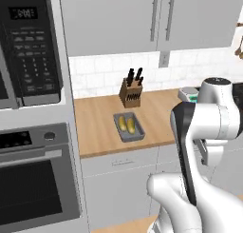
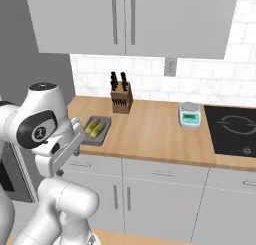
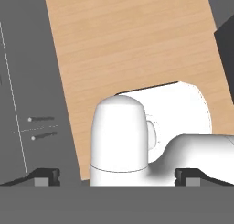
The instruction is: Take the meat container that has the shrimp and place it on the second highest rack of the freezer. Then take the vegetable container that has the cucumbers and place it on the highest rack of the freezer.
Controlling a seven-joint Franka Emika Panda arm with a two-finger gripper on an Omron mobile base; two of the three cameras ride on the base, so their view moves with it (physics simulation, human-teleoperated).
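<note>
Grey container [image 1: 128, 127] with yellow pieces (shrimp or not, I can't tell) sits on the counter [image 1: 99, 127] by the knife block [image 1: 131, 92], ahead of the folded arm; jaws spread wide, empty.

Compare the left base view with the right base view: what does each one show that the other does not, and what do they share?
Left base view alone: a microwave set in the wall column above the oven.

Right base view alone: a clear view of the black cooktop at the right end of the counter, and the full face of the small kitchen scale.

Both: the wooden counter, the knife block against the tiled wall, the grey tray holding yellow-green food in front of it, the upper cabinets, the wall outlet and the white arm.
</note>
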